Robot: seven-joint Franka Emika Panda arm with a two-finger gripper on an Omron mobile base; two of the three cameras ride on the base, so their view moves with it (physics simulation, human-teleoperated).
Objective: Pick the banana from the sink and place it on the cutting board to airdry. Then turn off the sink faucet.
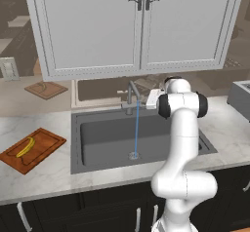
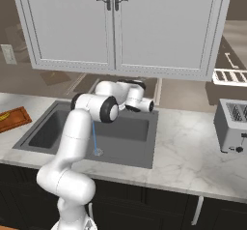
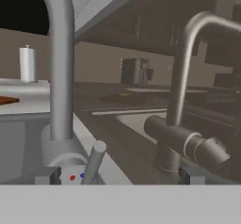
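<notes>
The yellow banana (image 1: 25, 147) lies on the reddish-brown cutting board (image 1: 41, 148) left of the sink (image 1: 97, 150); the board (image 2: 14, 119) also shows at the far left of the right base view. The sink faucet (image 1: 131, 95) runs a thin blue stream of water (image 1: 136, 128) down to the drain. My gripper (image 3: 120, 175) is open right at the faucet's base, fingertips (image 3: 47, 175) spread wide. The small lever (image 3: 94, 161) rises between them, nearer the left tip, beside the thick stem (image 3: 61, 77). My hand (image 1: 153, 99) sits just right of the faucet.
White wall cabinets (image 1: 136, 26) hang low over the faucet. A paler tan reflection of the cutting board (image 1: 46, 89) shows at the back left. A toaster (image 2: 234, 125) stands on the counter at the right. A glossy surface behind the faucet shows a second faucet shape (image 3: 186, 82).
</notes>
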